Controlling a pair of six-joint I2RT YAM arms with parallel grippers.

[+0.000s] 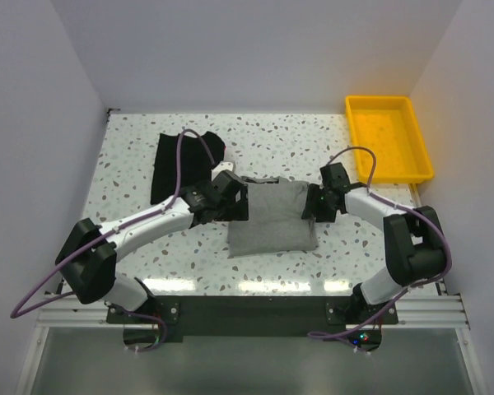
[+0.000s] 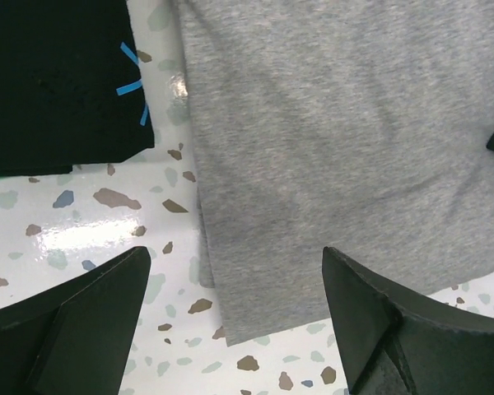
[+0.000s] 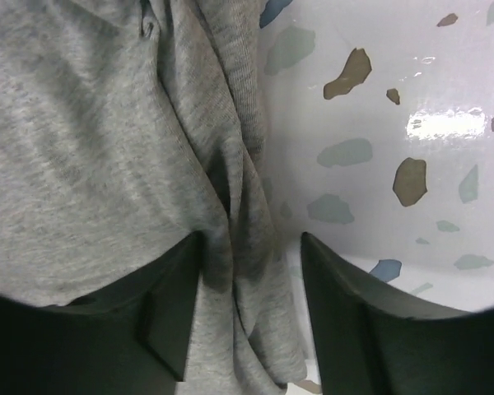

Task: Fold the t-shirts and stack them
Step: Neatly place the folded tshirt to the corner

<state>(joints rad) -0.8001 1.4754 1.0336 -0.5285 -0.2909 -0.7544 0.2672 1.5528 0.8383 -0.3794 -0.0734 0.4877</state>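
You see the left claw (image 2: 235,271) released, spread wide over the grey t-shirt (image 2: 337,123) edge. The right claw (image 3: 251,247) straddles its bunched fold; you cannot tell whether it grips.

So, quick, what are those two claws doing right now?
Left gripper: open, empty, above the heather-grey fabric t-shirt.
Right gripper: open, straddling that shirt's bunched edge, not clamped.
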